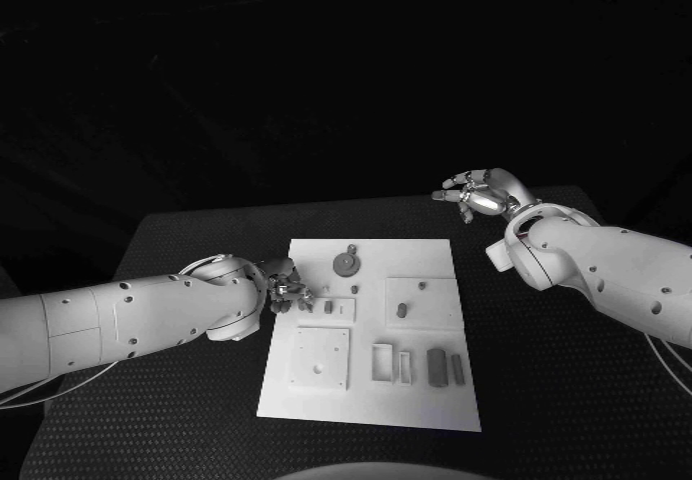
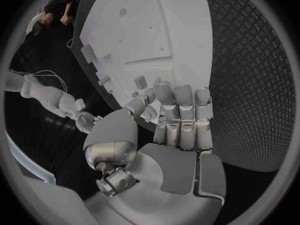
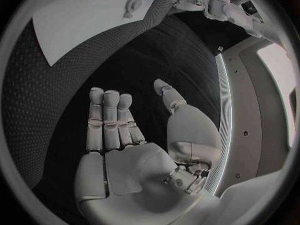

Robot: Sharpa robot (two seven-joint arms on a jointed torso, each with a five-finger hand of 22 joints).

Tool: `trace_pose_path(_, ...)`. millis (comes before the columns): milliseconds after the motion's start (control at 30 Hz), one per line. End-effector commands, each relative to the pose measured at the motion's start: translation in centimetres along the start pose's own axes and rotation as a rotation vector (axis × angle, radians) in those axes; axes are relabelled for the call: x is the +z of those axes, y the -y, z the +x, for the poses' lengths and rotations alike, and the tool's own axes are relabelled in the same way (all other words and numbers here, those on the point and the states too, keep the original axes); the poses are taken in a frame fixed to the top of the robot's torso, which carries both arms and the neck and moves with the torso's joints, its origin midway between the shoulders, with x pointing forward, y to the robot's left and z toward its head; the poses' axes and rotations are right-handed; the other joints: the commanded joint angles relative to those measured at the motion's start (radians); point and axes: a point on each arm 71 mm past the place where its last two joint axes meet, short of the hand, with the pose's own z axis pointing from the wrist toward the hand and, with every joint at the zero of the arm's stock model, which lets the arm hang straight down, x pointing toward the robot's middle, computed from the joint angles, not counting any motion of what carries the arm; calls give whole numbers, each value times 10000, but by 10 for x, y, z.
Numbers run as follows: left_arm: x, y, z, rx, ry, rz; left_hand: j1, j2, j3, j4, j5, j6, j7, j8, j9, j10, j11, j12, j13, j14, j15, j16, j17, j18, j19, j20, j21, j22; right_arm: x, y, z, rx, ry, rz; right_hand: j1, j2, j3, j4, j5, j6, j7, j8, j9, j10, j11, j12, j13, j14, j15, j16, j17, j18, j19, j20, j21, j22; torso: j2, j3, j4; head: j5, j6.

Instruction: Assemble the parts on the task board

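On the black bench (image 1: 173,230), the left hand (image 1: 281,283) is resting at the white board's (image 1: 372,395) left edge, fingers (image 2: 184,102) curling down; whether they are clamped on a part is unclear. One round part (image 1: 346,263) and two dark bars (image 1: 446,368) are lying on the board. Well beyond its far right corner, the right hand (image 1: 483,193) is hovering, fingers (image 3: 106,115) apart, holding nothing.
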Motion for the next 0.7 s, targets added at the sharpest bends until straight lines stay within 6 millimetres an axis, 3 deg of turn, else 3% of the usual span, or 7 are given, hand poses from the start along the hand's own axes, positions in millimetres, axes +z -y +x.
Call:
trace_pose_path(33,1,1,2,142,46,64,-24,52,120,-61,34,470,-366,60,11,122,-243,36,17,53,-25,36,10,85,69,-937,45,12,0,-1,1,20,-85,-81,-45,32,18,41,45,303,226,35,-10,-1400,154,41,-14,-73,5,20,-10,290,-54,40,-34,-15,2,1,-7,-4,-8)
trace_pose_path(700,2,-2,6,164,113,-23,-48,41,117,-56,40,481,-362,60,10,112,-237,51,27,40,-26,41,13,85,70,-939,48,29,0,0,0,16,-90,-70,-65,39,15,55,38,300,229,39,-19,-1409,157,52,-47,-79,8,19,-36,289,-54,46,-53,-14,-2,2,-3,-20,-30)
